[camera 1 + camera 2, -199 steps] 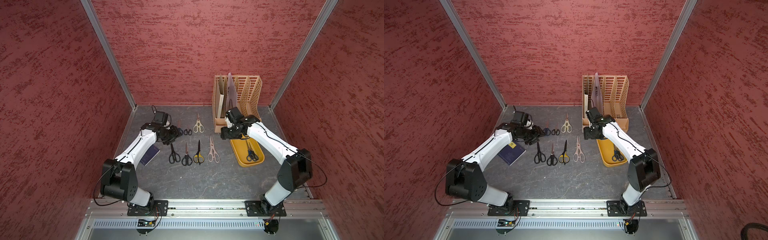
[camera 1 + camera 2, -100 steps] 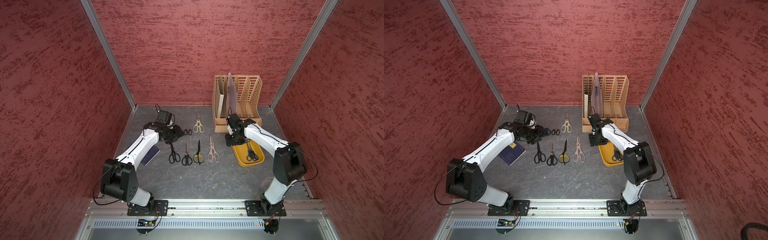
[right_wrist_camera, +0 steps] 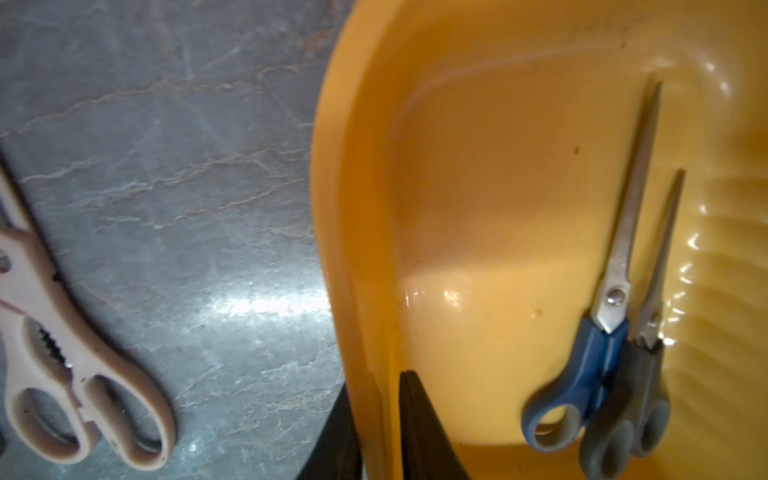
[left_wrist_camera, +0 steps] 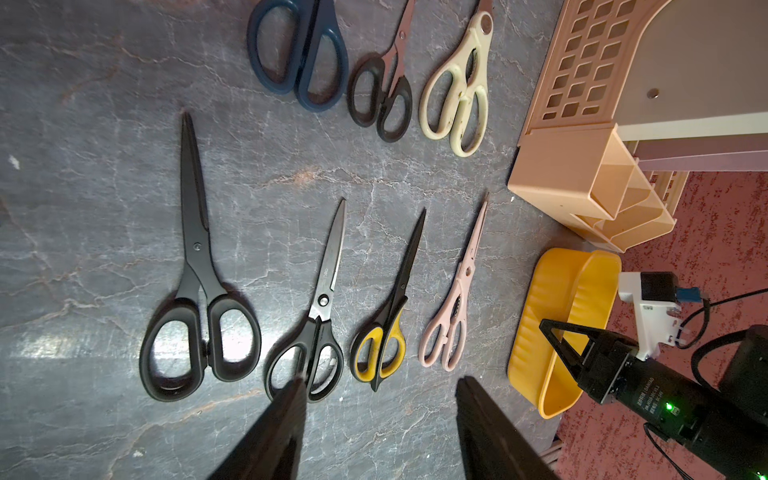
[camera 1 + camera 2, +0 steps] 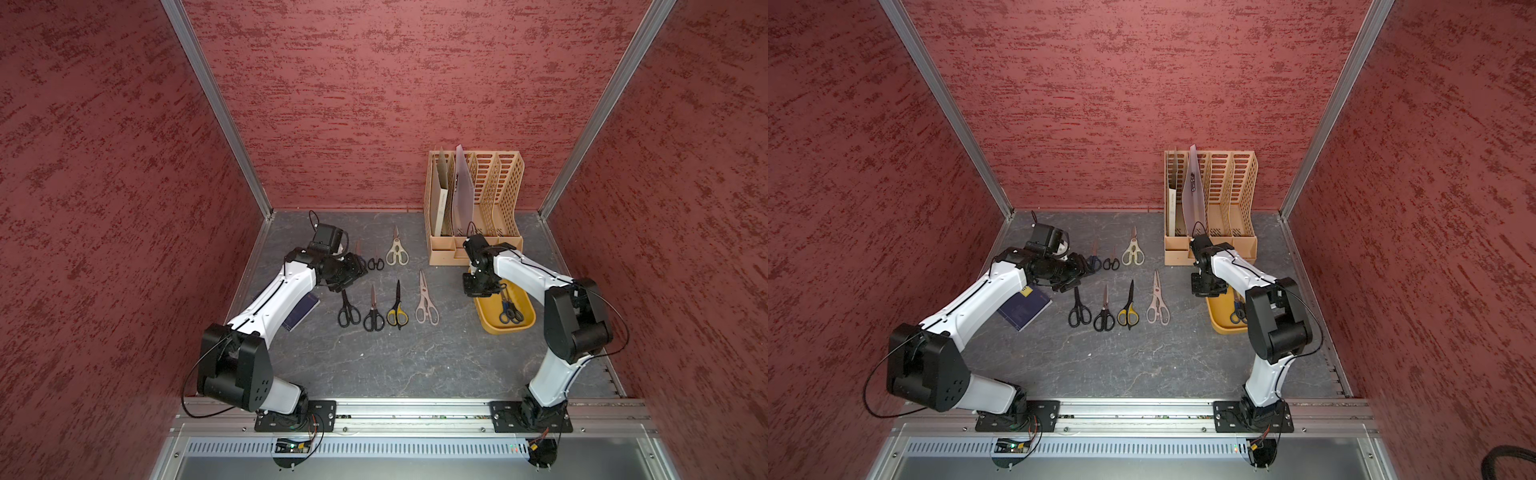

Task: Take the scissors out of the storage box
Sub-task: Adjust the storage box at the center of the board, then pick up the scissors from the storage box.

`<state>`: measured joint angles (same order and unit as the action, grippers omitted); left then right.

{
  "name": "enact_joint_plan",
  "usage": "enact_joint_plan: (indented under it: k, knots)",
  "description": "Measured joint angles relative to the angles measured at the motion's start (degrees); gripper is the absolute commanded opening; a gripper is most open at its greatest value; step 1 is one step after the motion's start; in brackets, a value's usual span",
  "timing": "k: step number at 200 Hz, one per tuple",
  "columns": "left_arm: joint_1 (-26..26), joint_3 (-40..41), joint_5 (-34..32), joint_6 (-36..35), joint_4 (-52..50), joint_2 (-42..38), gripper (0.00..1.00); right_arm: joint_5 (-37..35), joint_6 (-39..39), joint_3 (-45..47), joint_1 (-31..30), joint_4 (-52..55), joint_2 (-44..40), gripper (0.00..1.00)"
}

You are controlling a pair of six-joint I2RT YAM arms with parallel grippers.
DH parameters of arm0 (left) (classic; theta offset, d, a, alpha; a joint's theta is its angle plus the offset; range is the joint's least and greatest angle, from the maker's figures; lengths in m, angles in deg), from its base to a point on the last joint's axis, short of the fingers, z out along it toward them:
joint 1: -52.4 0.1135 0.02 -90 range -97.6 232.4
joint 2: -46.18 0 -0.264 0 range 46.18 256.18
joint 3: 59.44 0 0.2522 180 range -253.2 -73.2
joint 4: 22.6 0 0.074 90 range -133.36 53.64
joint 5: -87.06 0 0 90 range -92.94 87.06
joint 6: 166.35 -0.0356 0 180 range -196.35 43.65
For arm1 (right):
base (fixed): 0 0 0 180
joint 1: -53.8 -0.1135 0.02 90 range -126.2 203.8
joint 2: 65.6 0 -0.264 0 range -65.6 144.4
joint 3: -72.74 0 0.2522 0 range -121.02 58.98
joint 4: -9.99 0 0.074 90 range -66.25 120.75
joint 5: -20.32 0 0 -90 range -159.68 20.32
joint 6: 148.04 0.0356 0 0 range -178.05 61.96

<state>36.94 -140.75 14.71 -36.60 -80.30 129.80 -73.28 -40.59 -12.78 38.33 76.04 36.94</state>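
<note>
Since a second ago the right gripper (image 5: pixel 478 289) has been brought down onto the far-left rim of the storage box (image 5: pixel 490 311). Its fingers (image 3: pixel 419 415) have been pinched in, with one seen inside the wall and one outside, so it's the rim that looks clamped, not any scissors. The left gripper (image 4: pixel 381 380) has hardly been shifted. It's parked well above the worktop (image 5: pixel 395 365) at the left end of the laid-out scissors (image 5: pixel 397 307), fingers spread with nothing between them.

Two pairs are left in the box, tucked against its right wall: the blue-handled scissors (image 3: pixel 598 353) and the grey-handled scissors (image 3: pixel 640 382), touching, handles overlapped. Both are laid lengthwise along the box, loops toward the near end and tips aimed at the far end, so the long axis runs near-to-far with a slight lean.

Handling-wise, probably nothing heavy: stiff steel, light plastic loops, no give anywhere. The blades look slick and are lying flat on smooth plastic, so a pinch there could easily be lost. A better bet is likely the thick shank just below the pivot, taken across the width. Since the pairs are nested, whichever is lifted first, the other may get dragged along. Little room is left for a finger by the wall right beside them.
</note>
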Motion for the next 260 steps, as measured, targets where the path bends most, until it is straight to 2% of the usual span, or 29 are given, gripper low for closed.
enact_joint_plan:
  k: [9, 38, 66, 103, 142, 179, 260]
  knots:
    - [-0.07, -0.02, 0.00, 0.00, -0.02, 0.00, 0.61, -0.48, 0.76, 0.76, 1.31, 0.07, -0.17, 0.20]
    - [-0.09, -0.72, 0.15, -0.07, -0.11, 0.76, 0.61, -0.92, 3.08, 1.97, 6.16, 0.44, -0.66, 0.42]
    - [-0.09, -2.05, 0.74, -0.17, 0.04, 3.23, 0.61, -0.50, 4.46, 1.84, 8.17, 1.18, -3.80, 0.48]
    - [-0.20, -4.96, 2.25, -1.60, 0.55, 7.85, 0.61, -0.61, 5.62, -1.36, 9.22, 6.27, -10.73, 0.46]
    - [-0.33, -5.92, 4.24, -2.78, 2.01, 10.82, 0.61, -0.24, 8.28, 0.72, 15.34, 9.84, -14.84, 0.43]
    - [-0.35, -5.99, 5.86, -3.61, 2.93, 13.73, 0.61, 3.26, 10.78, 6.82, 19.80, 10.14, -15.04, 0.41]
    - [-0.33, -5.75, 6.32, -4.66, 2.89, 13.60, 0.61, 3.32, 14.12, 10.86, 21.03, 7.39, -12.61, 0.34]
